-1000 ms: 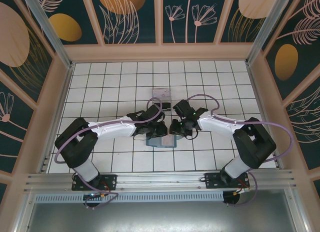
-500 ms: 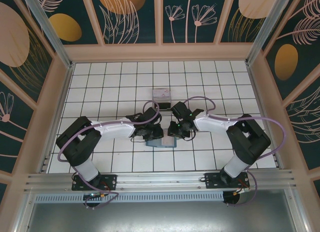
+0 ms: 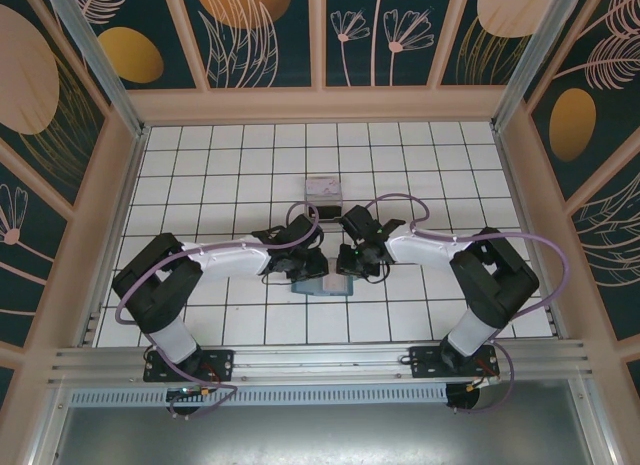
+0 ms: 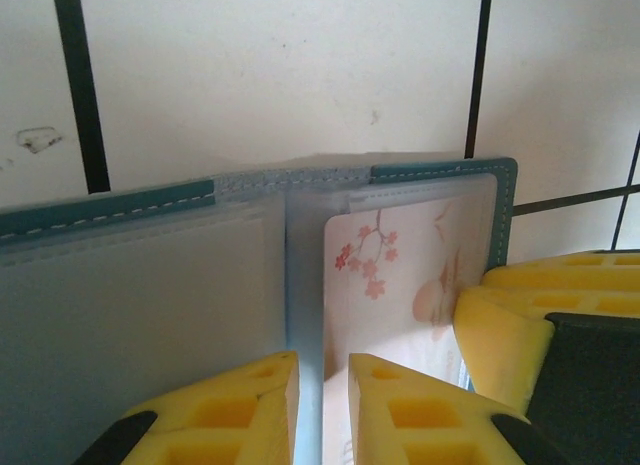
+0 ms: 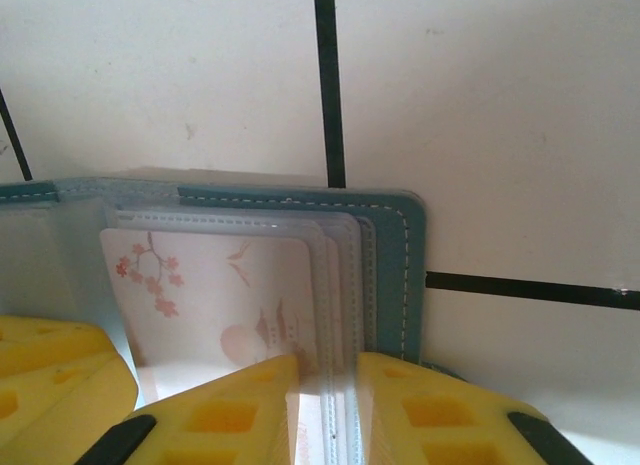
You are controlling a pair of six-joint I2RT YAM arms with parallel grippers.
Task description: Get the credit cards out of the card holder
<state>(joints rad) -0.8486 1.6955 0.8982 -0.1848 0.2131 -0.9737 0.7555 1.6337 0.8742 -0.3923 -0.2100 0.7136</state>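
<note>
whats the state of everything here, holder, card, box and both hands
card holder: open, lying flat on the tiles, clear sleeves facing up
pale blossom card: inside a clear sleeve, not pulled out
left hand: down on the holder near its fold, fingers almost together, grip unclear
right hand: at the sleeves' outer edge, fingers almost together, grip unclear
clear box: on the tiles beyond the hands, apart from the holder

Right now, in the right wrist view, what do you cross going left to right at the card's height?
Pale blossom-printed credit card → stacked clear sleeves → teal stitched edge of the card holder → white tiled table.
</note>
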